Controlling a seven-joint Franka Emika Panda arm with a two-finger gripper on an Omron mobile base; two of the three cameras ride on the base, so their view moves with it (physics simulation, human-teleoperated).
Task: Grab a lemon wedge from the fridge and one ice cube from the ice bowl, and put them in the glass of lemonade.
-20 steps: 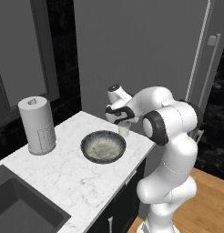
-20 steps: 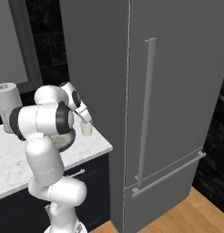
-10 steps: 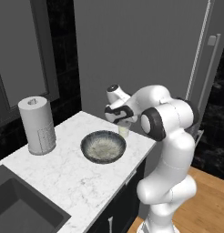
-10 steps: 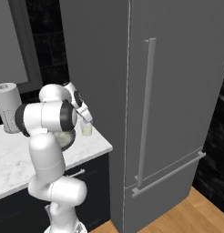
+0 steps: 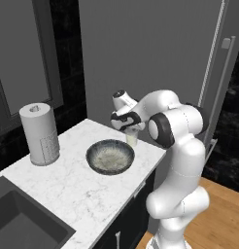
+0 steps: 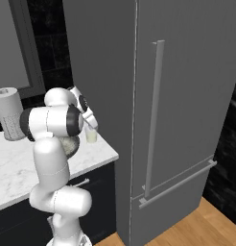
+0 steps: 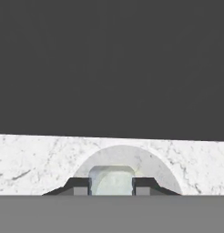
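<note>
The gripper (image 5: pixel 130 130) was seen held low over the glass of lemonade (image 5: pixel 132 139), which stood on the white marble counter (image 5: pixel 68 180) near its far corner, just beside the ice bowl (image 5: pixel 110 156). In the left base view the top of the glass was covered by the hand, so only its lower part was visible. In the right base view the glass (image 6: pixel 91 136) was seen more fully, beside the fridge (image 6: pixel 187 105), while most of the bowl was hidden behind the arm.

In the hand view the two dark fingertips (image 7: pixel 78 185) were seen drawn close, with a small pale, translucent block (image 7: pixel 111 180) clenched between them; it looked like an ice cube, though its lower part was cut off. Behind it the pale rounded rim of the glass (image 7: pixel 150 161) was seen against the marble.

The fridge doors were seen shut, so nothing of the inside could be made out. No lemon wedge could be told apart in the glass; its contents were too small and blurred. A paper-towel roll (image 5: pixel 40 134) stood at the far left of the counter, and the sink (image 5: pixel 19 224) was cut off by the lower edge.
</note>
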